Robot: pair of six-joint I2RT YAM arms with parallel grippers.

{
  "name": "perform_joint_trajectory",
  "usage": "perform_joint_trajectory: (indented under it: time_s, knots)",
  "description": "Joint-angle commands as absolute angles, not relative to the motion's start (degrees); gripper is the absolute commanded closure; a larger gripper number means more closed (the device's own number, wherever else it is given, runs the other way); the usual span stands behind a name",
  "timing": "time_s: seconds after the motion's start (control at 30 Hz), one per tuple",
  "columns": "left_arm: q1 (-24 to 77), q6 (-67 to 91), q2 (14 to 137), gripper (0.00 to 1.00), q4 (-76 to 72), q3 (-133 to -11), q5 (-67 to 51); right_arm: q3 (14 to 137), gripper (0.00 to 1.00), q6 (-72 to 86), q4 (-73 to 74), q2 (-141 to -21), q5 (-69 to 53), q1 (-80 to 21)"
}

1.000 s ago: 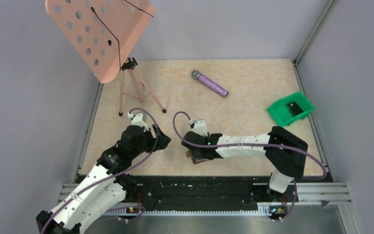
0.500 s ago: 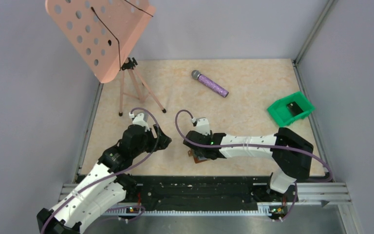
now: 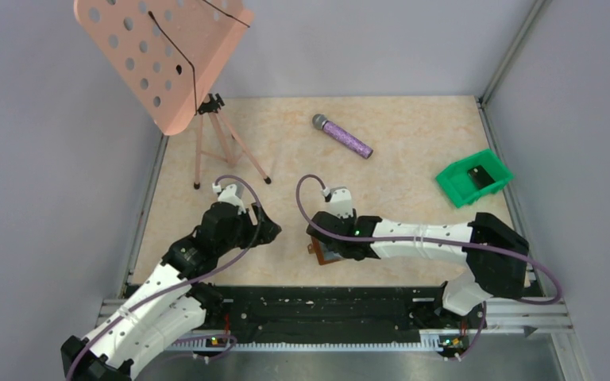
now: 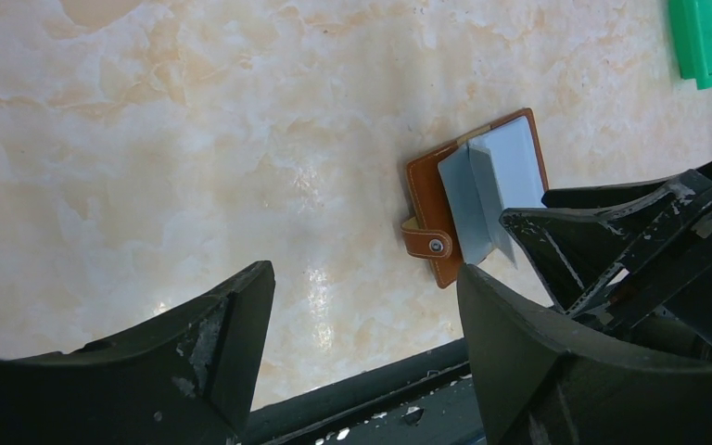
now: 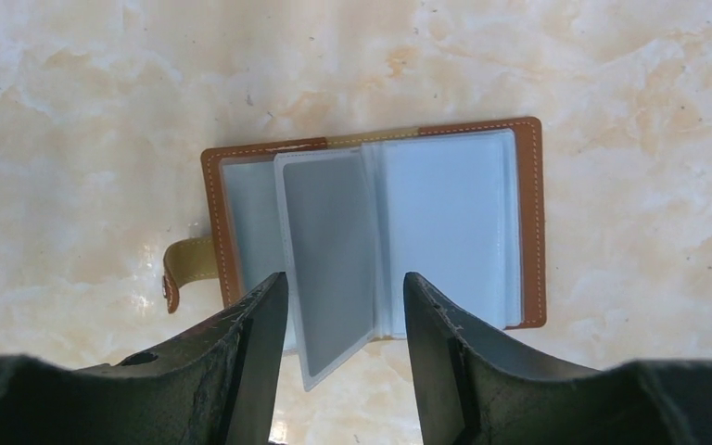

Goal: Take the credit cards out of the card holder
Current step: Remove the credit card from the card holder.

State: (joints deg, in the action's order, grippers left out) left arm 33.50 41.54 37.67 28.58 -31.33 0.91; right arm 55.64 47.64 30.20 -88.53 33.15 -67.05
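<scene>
Since a second ago, the right arm's [image 3: 421, 238] elbow has swung rightward. We count one card holder [image 5: 454, 222], open flat on the table [image 3: 413, 159] near its front edge; the right gripper [image 5: 345, 278] stands half-wide astride one raised leaf [image 5: 329, 250]. The left gripper [image 4: 363, 271] gapes wide, empty.

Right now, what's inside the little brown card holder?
The card holder lies open, showing grey-blue plastic sleeves. One sleeve stands up between the fingers of the right hand. No card shows; the cloudy plastic covers whatever is inside.
</scene>
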Motion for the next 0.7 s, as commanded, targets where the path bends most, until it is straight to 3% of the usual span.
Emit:
perform_joint_trajectory:
  time_s: [0.0, 0.4, 0.67]
  knots:
    - [33.4, 42.1, 37.9, 0.23, 26.2, -31.4, 0.3, 53.7, 0.51, 48.4, 31.1, -84.4, 35.2, -66.1]
    - [33.5, 41.4, 42.9, 0.23, 22.4, -30.9, -7.9, 44.8, 0.51, 48.5, 32.8, -70.8, 33.3, -59.4]
    - [37.8, 42.4, 55.7, 0.27, 14.7, -33.3, -17.2, 38.5, 0.59, 38.6, 21.7, -63.7, 19.1, -51.7]
